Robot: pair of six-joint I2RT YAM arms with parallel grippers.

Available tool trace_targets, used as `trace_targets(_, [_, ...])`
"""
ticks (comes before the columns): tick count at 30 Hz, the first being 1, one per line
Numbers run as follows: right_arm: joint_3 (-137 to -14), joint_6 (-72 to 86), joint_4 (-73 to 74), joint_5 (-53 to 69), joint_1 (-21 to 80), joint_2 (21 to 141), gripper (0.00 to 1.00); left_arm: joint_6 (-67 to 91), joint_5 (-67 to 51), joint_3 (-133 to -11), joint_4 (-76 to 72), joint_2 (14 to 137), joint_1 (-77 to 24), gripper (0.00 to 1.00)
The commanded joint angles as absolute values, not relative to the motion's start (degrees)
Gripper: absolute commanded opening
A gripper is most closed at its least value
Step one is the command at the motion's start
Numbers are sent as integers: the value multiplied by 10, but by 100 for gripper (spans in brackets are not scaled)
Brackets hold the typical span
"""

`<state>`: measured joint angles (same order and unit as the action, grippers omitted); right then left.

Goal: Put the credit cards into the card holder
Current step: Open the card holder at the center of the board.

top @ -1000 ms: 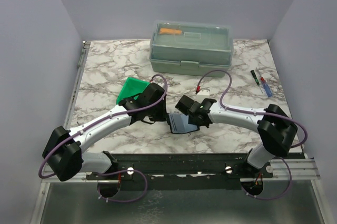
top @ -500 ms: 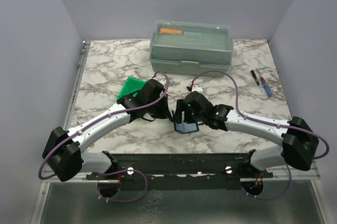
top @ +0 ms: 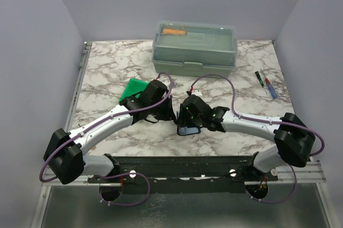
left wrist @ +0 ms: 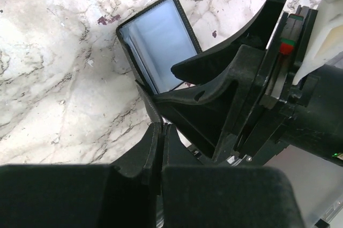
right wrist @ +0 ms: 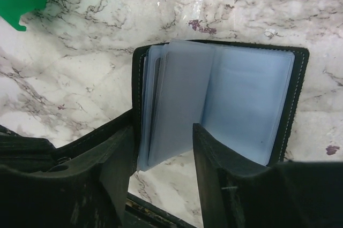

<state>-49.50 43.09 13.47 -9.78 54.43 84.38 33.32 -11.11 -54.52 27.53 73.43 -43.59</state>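
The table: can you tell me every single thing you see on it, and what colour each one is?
card holder: one, black with see-through pockets, lying open between the grippers
bin: one, green, behind the left arm
toolbox: one, grey-green, far edge, something orange on top
pens: two, dark and red-blue, right side
table: one, white-grey marble
left gripper: black, shut on the card holder's cover
right gripper: black, open over the pockets
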Motion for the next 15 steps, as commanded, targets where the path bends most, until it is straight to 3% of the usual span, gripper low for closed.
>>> trace_targets(1, [-495, 438, 161, -127, 548, 864, 46, 331, -119, -542, 263, 732, -435, 0])
trace_targets(10, [-488, 443, 161, -133, 548, 850, 39, 326, -91, -537, 281, 735, -434, 0])
trace_targets(15, [-474, 436, 121, -90, 548, 821, 54, 324, -84, -536, 286, 739, -435, 0])
